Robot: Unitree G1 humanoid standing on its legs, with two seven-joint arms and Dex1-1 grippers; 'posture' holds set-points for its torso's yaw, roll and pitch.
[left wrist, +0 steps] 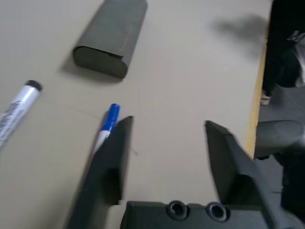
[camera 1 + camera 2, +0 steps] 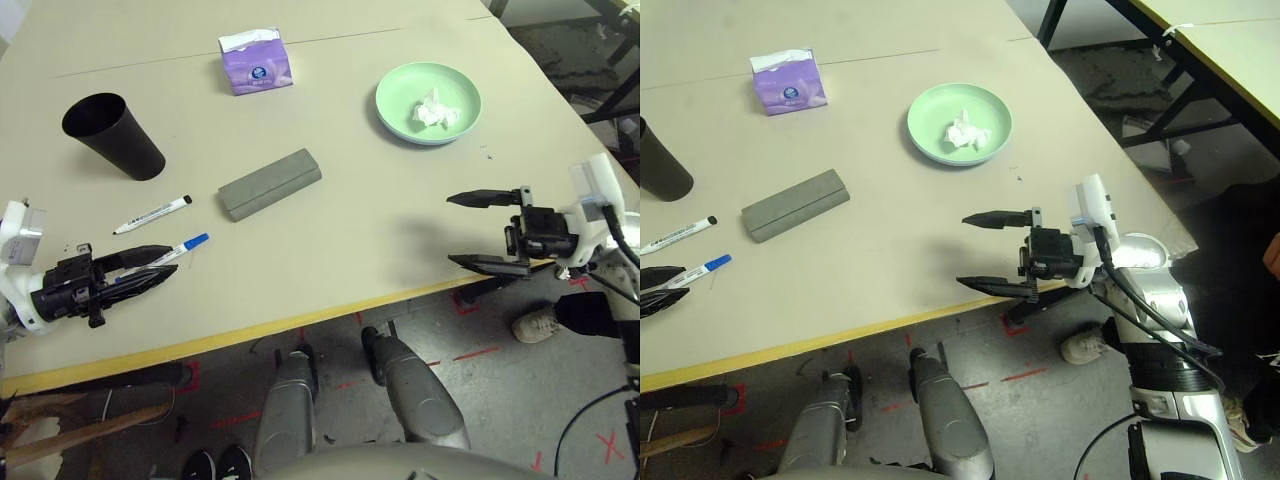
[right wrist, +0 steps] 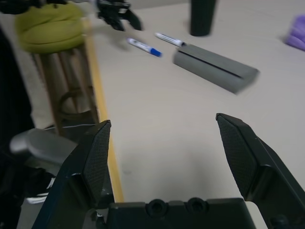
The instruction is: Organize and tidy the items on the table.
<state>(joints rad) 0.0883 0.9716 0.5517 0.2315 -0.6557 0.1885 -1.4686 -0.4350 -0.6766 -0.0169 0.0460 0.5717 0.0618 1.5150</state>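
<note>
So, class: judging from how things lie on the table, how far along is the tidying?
Looks partly done: the crumpled tissue lies in the green plate and the grey case is shut. In hand: nothing; the left hand and right hand are both open and empty. Left: two markers lie loose, and the black cup and tissue box stand apart.
</note>
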